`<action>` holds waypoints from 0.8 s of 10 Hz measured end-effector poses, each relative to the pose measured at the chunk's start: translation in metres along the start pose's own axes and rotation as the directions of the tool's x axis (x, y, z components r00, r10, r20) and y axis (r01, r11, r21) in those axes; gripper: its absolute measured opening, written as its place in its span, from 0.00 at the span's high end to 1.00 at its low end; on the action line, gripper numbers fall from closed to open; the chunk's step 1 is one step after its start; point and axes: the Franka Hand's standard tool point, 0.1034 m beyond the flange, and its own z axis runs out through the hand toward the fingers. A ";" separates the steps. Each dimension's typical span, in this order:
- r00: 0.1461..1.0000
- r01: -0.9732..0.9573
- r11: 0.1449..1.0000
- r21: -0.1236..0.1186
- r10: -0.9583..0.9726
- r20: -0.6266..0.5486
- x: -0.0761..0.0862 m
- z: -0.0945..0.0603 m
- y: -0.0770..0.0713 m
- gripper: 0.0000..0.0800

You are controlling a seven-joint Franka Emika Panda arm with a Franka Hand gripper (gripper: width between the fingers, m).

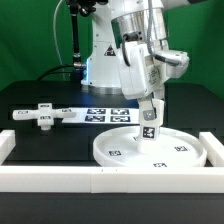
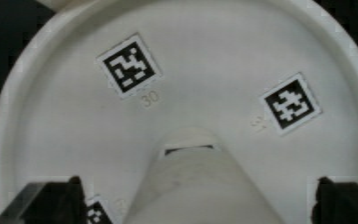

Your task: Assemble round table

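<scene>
One white robot arm hung over a black table, its gripper set down around the short cylindrical leg. The leg stood upright on the large round disc, roughly at its middle. In the wrist view the two dark fingers sat well out to either side of the leg, with a gap on both sides, so the jaws were apart and gripped nothing. The disc lay flat just behind the long white border rail. The cross-shaped base lay toward the exterior view's left, well apart from the disc, just beside the marker board. Small black-and-white square tags marked the disc and leg.
</scene>
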 end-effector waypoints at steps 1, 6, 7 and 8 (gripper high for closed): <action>0.994 0.106 0.994 -0.001 -0.106 -0.002 0.001 0.001 0.001 0.19; 0.800 0.597 0.797 -0.087 -0.600 -0.001 0.000 0.000 -0.001 0.19; 0.712 0.699 0.707 -0.106 -0.702 0.005 -0.003 -0.001 -0.004 0.19; 0.622 0.780 0.615 -0.116 -0.783 0.026 -0.004 -0.002 -0.007 0.19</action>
